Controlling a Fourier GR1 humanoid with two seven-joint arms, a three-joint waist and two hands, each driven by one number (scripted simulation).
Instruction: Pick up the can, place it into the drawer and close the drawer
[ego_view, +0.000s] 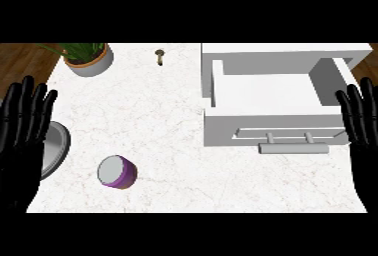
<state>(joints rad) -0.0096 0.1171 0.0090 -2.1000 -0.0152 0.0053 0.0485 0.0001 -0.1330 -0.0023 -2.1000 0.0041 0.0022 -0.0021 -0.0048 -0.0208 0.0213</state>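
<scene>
The light is bright and even over the white counter (221, 180), with no glare. The shadows are soft: a faint one lies under the drawer (273, 107) front and its handle (292, 148), just beside the right hand (362, 120). The can (117, 172), near the left hand (26, 120), has only a thin dark edge below it. Both black hands show almost no surface detail.

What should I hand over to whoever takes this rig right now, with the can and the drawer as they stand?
Left hand: open, resting at the left edge, holding nothing.
Right hand: open, resting at the right edge beside the drawer.
Purple can with a grey top: on the white marble counter, front left, untouched.
White drawer with a bar handle: pulled open, nothing visible inside.
Done: nothing yet.
Left: pick up the can, place it in the drawer, close it.
</scene>
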